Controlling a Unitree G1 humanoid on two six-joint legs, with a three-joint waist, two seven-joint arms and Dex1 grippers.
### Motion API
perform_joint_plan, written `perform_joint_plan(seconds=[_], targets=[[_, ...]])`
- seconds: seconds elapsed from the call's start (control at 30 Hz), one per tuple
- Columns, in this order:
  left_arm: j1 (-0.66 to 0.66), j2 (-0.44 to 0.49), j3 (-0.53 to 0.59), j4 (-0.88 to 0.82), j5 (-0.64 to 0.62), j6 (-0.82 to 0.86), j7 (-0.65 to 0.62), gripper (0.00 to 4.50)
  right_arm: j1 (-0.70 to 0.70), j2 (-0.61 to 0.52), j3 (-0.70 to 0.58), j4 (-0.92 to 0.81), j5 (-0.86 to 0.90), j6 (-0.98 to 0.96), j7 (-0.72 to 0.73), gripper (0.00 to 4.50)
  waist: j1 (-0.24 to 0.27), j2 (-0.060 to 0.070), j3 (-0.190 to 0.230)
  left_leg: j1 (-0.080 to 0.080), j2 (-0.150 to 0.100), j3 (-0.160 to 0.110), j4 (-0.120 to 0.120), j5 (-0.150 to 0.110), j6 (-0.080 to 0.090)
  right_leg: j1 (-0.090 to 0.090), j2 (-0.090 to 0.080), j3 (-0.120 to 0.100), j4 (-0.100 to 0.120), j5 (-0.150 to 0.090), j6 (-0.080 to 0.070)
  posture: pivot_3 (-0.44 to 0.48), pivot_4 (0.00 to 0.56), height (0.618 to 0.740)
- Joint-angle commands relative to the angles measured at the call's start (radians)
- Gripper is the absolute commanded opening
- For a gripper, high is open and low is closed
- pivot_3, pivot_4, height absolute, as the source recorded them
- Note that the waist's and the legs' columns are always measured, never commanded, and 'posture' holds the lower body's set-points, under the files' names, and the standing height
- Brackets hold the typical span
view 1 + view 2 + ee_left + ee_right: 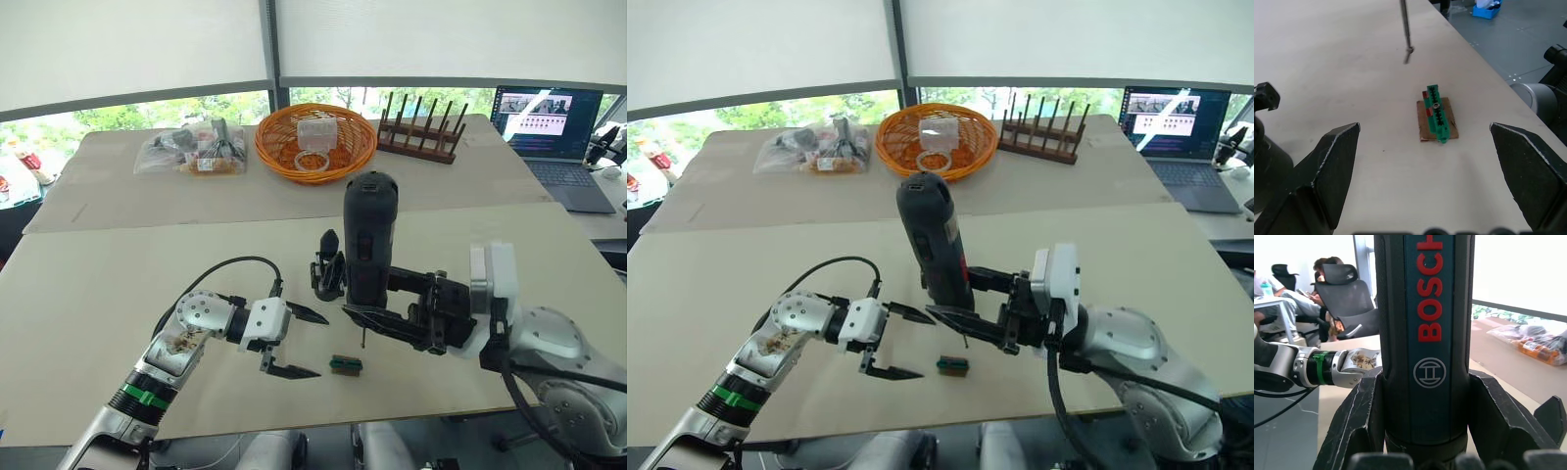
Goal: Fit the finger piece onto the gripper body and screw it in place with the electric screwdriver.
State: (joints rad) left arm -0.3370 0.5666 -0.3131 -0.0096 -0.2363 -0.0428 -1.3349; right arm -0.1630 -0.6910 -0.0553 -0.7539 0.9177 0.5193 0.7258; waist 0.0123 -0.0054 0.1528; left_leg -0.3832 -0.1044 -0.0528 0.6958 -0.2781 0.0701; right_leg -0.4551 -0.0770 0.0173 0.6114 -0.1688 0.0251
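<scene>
The electric screwdriver (pixel 369 230), black with a red label, stands upright with its thin bit (pixel 364 338) pointing down, the tip well above the table. My right gripper (pixel 367 294) is shut on its barrel, as the right wrist view shows close up (pixel 1423 377). The gripper body (pixel 328 269), a small black assembly with one pointed finger up, stands just left of the screwdriver. My left gripper (pixel 302 343) hovers open in front of it, empty. Just beyond its fingertips (pixel 1327 166) lies a tiny green-and-brown block (pixel 1437 117). The finger piece is on the gripper body.
An orange basket (pixel 315 147), a wooden peg rack (pixel 421 132) and a bag of parts (pixel 191 152) sit on the far table. A laptop (pixel 549 122) is at the far right. The table's front edge (pixel 323 421) runs close behind my grippers. People sit in the background (pixel 1322 271).
</scene>
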Motion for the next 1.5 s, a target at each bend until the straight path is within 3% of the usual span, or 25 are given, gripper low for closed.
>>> perform_joint_plan(seconds=[0.03, 0.47, 0.73, 1.07, 1.5], targets=[[0.005, 0.009, 0.035, -0.026, -0.013, 0.021, 0.032, 4.50, -0.074, -0.017, -0.040, 0.006, 0.075, 0.016, 0.027, 1.93, 0.000, 0.000, 0.000, 0.000, 0.000, 0.000, 0.000, 0.000, 0.000, 0.000, 0.000, 0.000, 0.000, 0.000, 0.000, 0.000, 0.150, 0.740], [-0.006, 0.028, 0.134, -0.021, -0.035, 0.105, 0.123, 4.50, -0.341, -0.022, -0.020, 0.149, 0.186, 0.139, 0.054, 1.93, 0.000, 0.000, 0.000, -0.001, 0.000, 0.000, 0.000, 0.000, 0.001, -0.001, 0.000, 0.000, 0.000, 0.000, 0.000, 0.000, 0.150, 0.740], [-0.026, 0.024, 0.166, 0.015, -0.026, 0.099, 0.158, 4.50, -0.541, 0.062, 0.029, 0.274, 0.195, 0.233, 0.013, 1.93, -0.002, 0.000, 0.000, -0.002, 0.000, 0.000, 0.000, 0.000, 0.000, -0.002, 0.000, 0.000, 0.000, 0.000, 0.000, 0.000, 0.150, 0.740], [-0.082, -0.004, 0.154, 0.104, -0.018, 0.060, 0.155, 4.50, -0.699, 0.178, 0.111, 0.395, 0.068, 0.252, 0.009, 1.93, -0.002, 0.000, 0.000, -0.003, 0.000, 0.000, 0.000, 0.001, -0.002, -0.003, -0.001, 0.000, 0.000, 0.000, 0.000, 0.000, 0.150, 0.740], [-0.180, -0.050, 0.137, 0.280, 0.032, -0.052, 0.131, 4.50, -0.786, 0.256, 0.155, 0.519, -0.135, 0.233, 0.050, 1.93, -0.006, 0.000, 0.000, -0.004, 0.000, 0.000, 0.000, 0.003, -0.005, -0.005, -0.001, 0.000, 0.001, 0.000, -0.001, 0.000, 0.150, 0.740]])
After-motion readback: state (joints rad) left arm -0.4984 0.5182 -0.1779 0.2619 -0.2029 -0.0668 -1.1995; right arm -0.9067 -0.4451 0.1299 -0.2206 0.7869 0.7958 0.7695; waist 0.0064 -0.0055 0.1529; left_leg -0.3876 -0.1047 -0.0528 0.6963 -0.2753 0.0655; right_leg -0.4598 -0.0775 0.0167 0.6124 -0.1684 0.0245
